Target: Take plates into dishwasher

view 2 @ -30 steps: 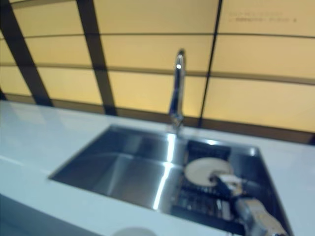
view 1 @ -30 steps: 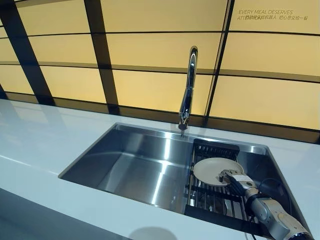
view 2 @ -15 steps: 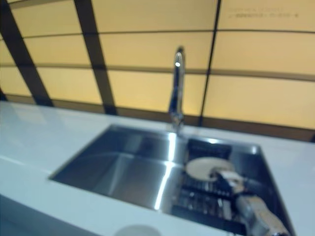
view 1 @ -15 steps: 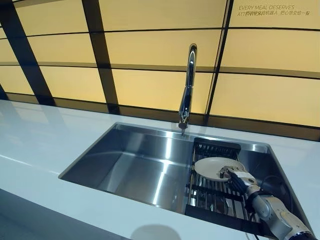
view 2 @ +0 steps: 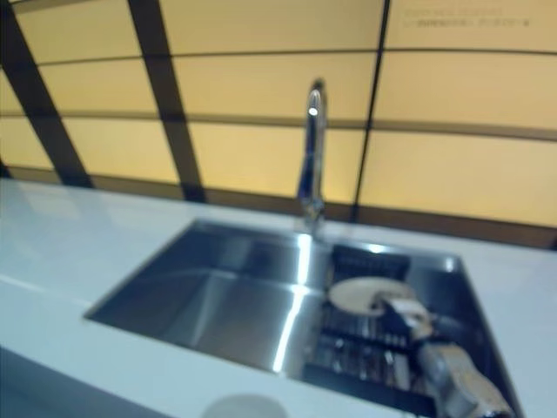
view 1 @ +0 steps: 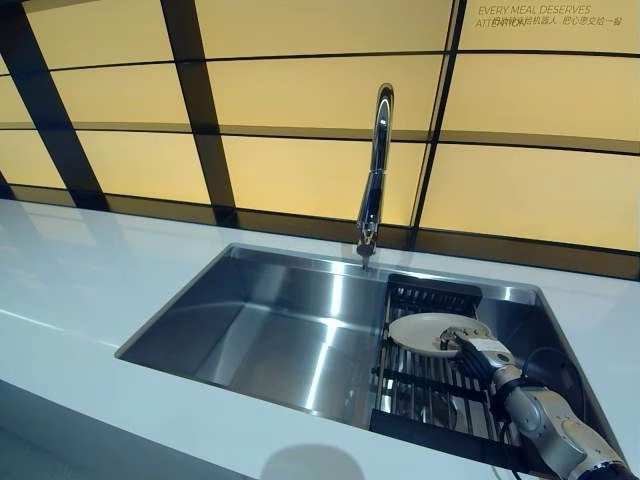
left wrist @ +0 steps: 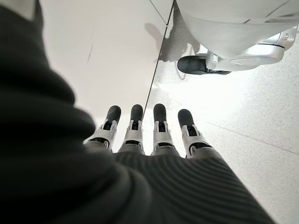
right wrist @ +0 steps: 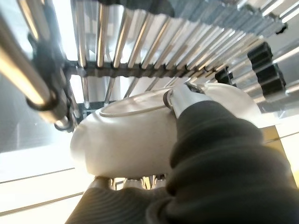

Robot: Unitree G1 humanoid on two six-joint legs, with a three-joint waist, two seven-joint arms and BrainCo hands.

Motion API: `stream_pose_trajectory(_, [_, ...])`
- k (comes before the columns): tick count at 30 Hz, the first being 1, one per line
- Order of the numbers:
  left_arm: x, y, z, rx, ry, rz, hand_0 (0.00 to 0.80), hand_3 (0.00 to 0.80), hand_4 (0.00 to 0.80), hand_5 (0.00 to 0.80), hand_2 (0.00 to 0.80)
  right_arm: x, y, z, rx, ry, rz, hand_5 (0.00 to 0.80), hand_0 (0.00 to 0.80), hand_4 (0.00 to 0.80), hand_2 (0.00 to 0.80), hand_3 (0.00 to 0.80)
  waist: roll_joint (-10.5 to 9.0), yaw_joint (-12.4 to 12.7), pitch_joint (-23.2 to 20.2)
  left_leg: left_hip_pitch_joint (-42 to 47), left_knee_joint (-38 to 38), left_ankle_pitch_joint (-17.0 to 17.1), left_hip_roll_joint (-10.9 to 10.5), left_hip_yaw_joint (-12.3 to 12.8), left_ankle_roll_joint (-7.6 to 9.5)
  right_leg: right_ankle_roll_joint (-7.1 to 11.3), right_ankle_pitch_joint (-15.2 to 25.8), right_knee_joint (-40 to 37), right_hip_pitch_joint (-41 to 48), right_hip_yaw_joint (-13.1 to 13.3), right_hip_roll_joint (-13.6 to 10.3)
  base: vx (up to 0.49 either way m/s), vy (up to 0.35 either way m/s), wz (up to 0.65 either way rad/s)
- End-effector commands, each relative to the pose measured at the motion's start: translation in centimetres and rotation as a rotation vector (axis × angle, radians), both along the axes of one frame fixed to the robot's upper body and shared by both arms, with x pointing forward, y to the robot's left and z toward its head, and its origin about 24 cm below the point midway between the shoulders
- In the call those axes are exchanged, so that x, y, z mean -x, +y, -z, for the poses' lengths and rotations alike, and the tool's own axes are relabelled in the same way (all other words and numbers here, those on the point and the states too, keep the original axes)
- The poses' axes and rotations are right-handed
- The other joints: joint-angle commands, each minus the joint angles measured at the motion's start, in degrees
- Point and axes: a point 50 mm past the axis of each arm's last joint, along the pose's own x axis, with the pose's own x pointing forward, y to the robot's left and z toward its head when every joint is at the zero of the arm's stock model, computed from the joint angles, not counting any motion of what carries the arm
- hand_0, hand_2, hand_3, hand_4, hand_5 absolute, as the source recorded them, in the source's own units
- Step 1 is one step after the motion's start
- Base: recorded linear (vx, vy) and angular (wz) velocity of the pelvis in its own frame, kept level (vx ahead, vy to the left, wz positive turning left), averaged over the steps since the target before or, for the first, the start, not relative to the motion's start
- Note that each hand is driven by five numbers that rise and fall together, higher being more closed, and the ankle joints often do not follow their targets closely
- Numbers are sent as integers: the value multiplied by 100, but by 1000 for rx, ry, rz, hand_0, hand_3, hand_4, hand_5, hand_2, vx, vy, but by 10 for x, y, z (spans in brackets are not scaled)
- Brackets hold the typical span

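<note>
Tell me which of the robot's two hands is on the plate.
The right hand, thumb and fingers gripping the round white plate over the black sink rack. The left hand hangs open over the floor, holding nothing.

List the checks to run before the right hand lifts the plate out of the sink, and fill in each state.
1. Right hand closed on the plate: ok; the right wrist view shows the thumb over the rim.
2. Plate clear of the rack: cannot tell.
3. Faucet clear of the plate: ok, it stands apart behind it.
4. Left hand free: ok, open and empty.
5. Dishwasher in view: not ok, no view shows it.
</note>
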Motion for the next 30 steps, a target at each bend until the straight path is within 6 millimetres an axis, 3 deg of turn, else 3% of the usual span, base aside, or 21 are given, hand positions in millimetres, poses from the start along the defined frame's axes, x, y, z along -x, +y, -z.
stream_pose_trajectory(1, [-8, 9, -2, -38, -14, -1, 0, 0, 0, 0, 0, -2, 6, -29, -58, -133, -48, 800, 800, 800, 800, 800, -452, 83, -129, 81, -20, -162, -131, 374, 338, 70, -8, 77, -8, 169, -152, 0, 0, 0])
stream_pose_trajectory(15, [-8, 9, -2, -35, -12, -3, 0, 0, 0, 0, 0, -3, 5, -47, -86, -212, -46, 800, 800, 800, 800, 800, -462, 73, -154, 117, -20, -182, -127, 396, 344, 79, -2, 63, 13, 204, -150, 0, 0, 0])
stream_pose_trajectory(30, [-2, 9, -1, -31, -1, -22, 0, 0, 0, 0, 0, 2, 4, -92, -100, -383, -83, 800, 800, 800, 800, 800, -486, 11, -191, 155, -20, -223, -126, 475, 344, 105, 16, 38, 19, 273, -164, 2, 5, -1])
